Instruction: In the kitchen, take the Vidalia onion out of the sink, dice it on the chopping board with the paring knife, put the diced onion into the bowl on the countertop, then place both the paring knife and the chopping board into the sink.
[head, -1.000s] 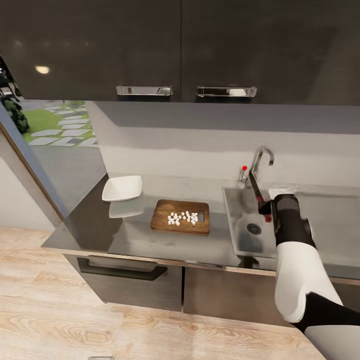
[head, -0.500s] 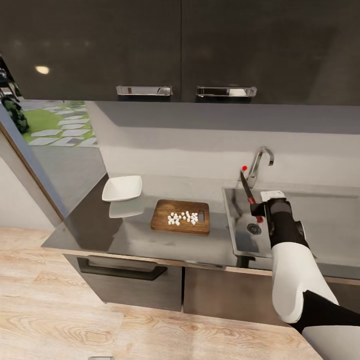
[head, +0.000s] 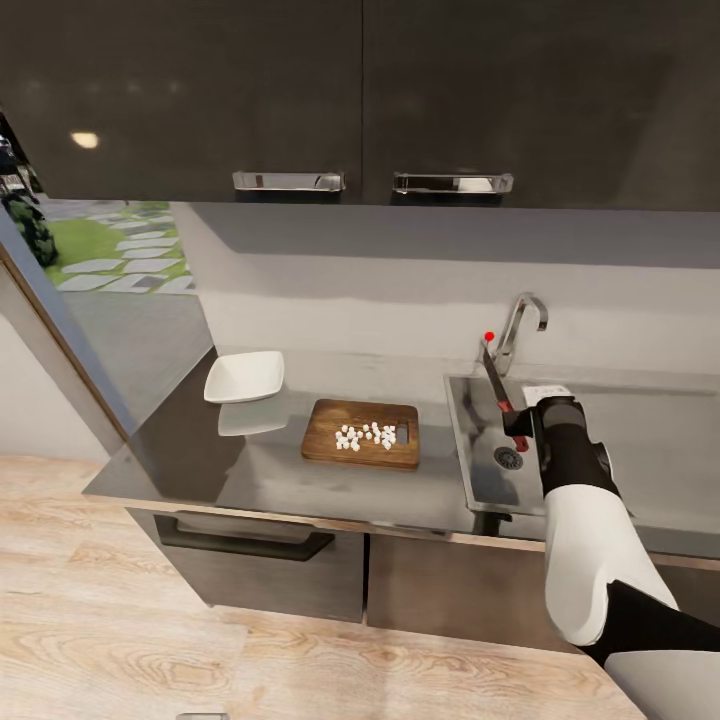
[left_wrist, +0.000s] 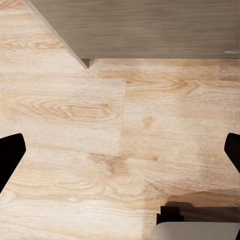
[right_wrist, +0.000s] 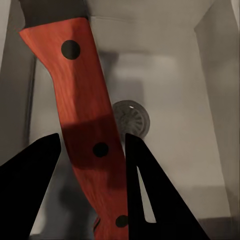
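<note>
The right gripper (right_wrist: 92, 170), fingers closed on the paring knife (head: 497, 388), holds it above the sink (head: 478, 470), where releasing it seems next, though diced onion (head: 366, 435) remains on the chopping board (head: 330, 440).

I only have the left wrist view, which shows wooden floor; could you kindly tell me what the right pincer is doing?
Observer: The right pincer is shut on the paring knife by its red handle.
Operator: Where is it, please?
Observer: Above the sink, with the drain below.
Operator: And the onion?
Observer: Diced, in white cubes on the chopping board; the bowl holds nothing.
</note>
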